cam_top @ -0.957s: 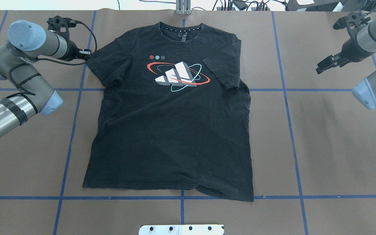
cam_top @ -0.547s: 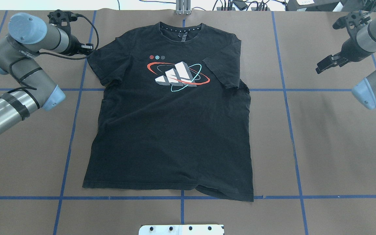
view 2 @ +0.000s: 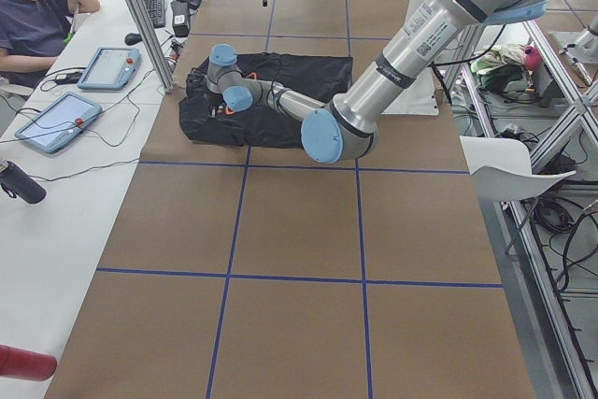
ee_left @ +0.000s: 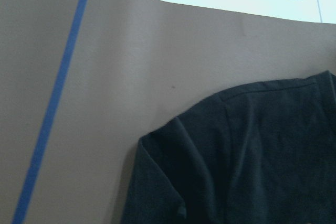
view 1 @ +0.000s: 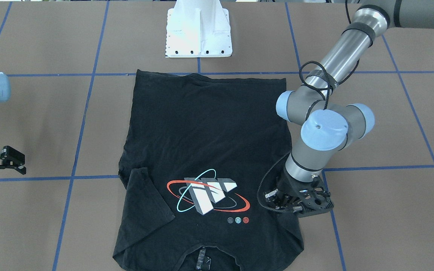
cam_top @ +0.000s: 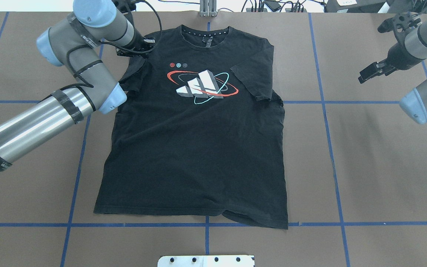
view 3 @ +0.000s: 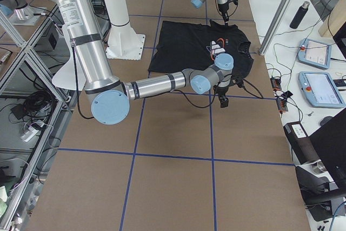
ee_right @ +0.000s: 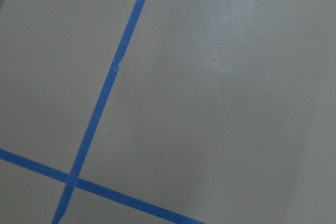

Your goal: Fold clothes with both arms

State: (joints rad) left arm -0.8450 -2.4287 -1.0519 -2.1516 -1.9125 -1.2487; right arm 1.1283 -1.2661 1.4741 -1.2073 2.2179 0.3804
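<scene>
The black T-shirt lies flat, print up, collar at the far edge; it also shows in the front view. Its right sleeve is folded in onto the body. My left gripper is low over the left shoulder, and the left sleeve is drawn inward with it. Its fingers are visible in the front view. The left wrist view shows the shoulder and the creased sleeve beside bare table. My right gripper hangs open and empty above bare table, far right of the shirt.
Brown table cover with a blue tape grid. The white pedestal base stands at the robot's edge. An aluminium post and cables sit beyond the collar. An operator and tablets are at a side desk.
My left arm has swung right from beside the left sleeve to over the left shoulder, and the sleeve has come inward with it. The right arm has barely moved.
</scene>
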